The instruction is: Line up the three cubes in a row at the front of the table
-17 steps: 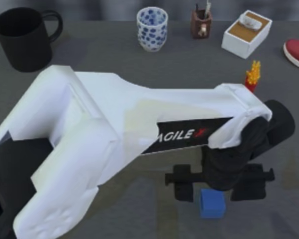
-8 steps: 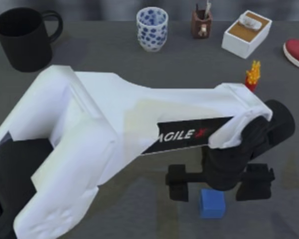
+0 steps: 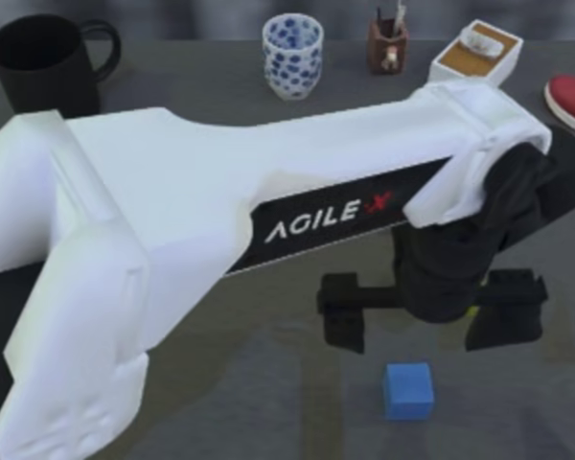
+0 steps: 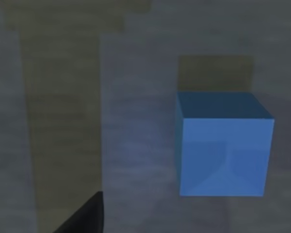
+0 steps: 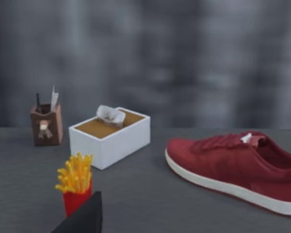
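The small bright blue cube (image 3: pixel 407 390) rests on the dark grey table (image 3: pixel 268 402) near its front edge, with nothing touching it. My left gripper (image 3: pixel 424 326) hovers open just behind and above it, its black fingers (image 3: pixel 343 311) spread wide. The left wrist view looks down on the same blue cube (image 4: pixel 223 145), with one dark fingertip (image 4: pixel 82 218) at the edge. A lime-green sliver (image 3: pixel 471 310) peeks from under the left wrist. The periwinkle cube is hidden. Only one finger (image 5: pixel 82 216) of my right gripper shows, over the table's back right.
Along the back stand a black mug (image 3: pixel 43 67), a blue-spotted cup (image 3: pixel 292 53), a brown pen holder (image 3: pixel 388 43), a white tissue box (image 3: pixel 474 53) and a red shoe (image 3: pixel 570 101). A carton of fries (image 5: pixel 76 187) stands by the right gripper.
My left gripper has risen and drawn back from the blue cube, which stays on the table. The arm now covers the fries in the top view.
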Controlling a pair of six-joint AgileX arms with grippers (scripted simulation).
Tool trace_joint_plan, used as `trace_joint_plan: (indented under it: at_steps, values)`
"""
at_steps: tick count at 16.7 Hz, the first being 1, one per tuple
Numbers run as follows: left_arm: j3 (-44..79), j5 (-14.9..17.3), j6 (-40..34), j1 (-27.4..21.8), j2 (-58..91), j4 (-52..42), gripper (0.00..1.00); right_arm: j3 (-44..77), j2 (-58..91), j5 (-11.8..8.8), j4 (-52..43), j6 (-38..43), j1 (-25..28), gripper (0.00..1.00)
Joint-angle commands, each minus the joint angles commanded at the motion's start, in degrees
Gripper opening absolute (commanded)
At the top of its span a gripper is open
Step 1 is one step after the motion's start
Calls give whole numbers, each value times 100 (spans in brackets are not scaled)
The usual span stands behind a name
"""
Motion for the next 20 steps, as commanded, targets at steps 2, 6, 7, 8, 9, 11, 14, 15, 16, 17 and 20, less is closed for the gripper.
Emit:
trace_joint_plan:
  at_steps: [2,6,7,8,9,11,14,15,16,17,20]
  values:
    - [17,0,1,3,-10,-19,100,0,0,0,0,0,0,100]
    - [-49,-4,13,3,-48,29,100,49,49,-4,-37,16,19,100]
    - [-162,-11,36,70,-165,103,100,150,151,-9,-111,49,55,100]
    - [-335,-20,71,171,-342,212,100,304,306,-15,-222,98,107,100]
    - [-563,-31,119,306,-580,355,100,510,514,-20,-365,160,171,100]
    - [-1172,-53,259,665,-1237,733,100,1062,1089,-26,-738,322,330,100]
    - [-2405,-77,608,1386,-2660,1486,100,2143,2348,-24,-1476,631,626,100]
    - [-2887,-81,770,1663,-3235,1777,100,2546,2873,-21,-1760,746,736,100]
    - [-3402,-84,960,1952,-3851,2084,100,2961,3452,-17,-2060,864,850,100]
    - [-3946,-86,1175,2249,-4495,2402,100,3383,4068,-12,-2372,985,967,100]
    - [-5666,-79,1970,3163,-6490,3409,100,4645,5980,2,-3346,1355,1329,100]
